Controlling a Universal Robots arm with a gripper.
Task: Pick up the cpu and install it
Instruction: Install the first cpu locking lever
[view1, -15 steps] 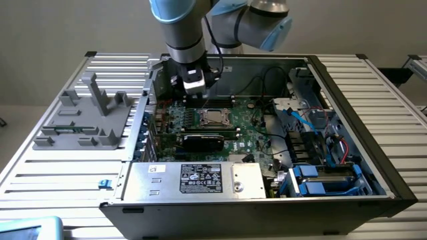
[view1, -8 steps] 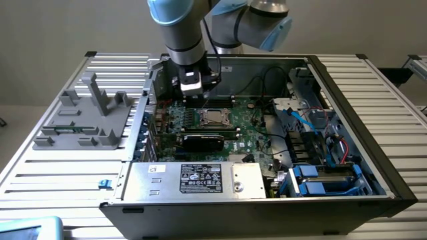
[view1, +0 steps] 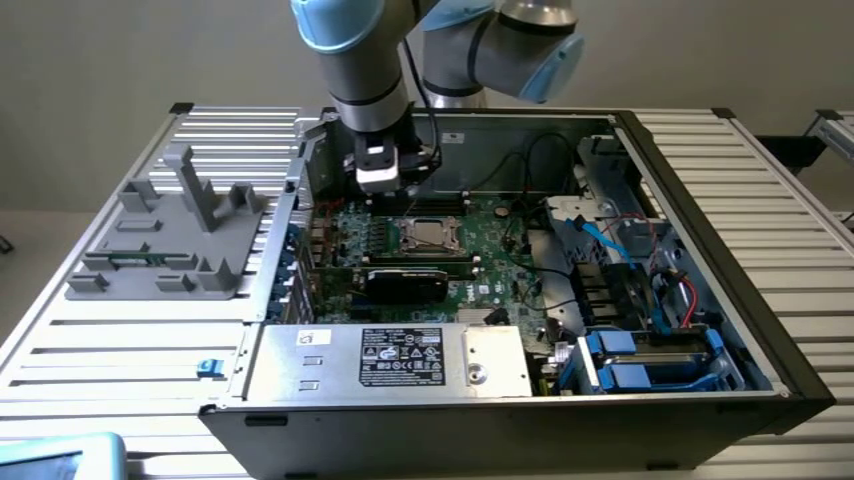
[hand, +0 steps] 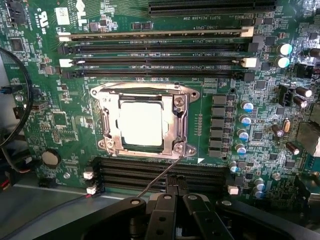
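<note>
Gripper (hand: 176, 194) jaws, pressed together and holding nothing, hang inside the open computer case (view1: 507, 430) above the green motherboard (hand: 60, 125). On that board the cpu (hand: 141, 122) lies flat within the metal socket frame (hand: 145, 91), apart from the gripper.

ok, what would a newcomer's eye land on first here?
The open computer case on the slatted table, arm reaching in. On the green motherboard the cpu lies bright inside its metal socket frame, the end effector shut close by.
</note>
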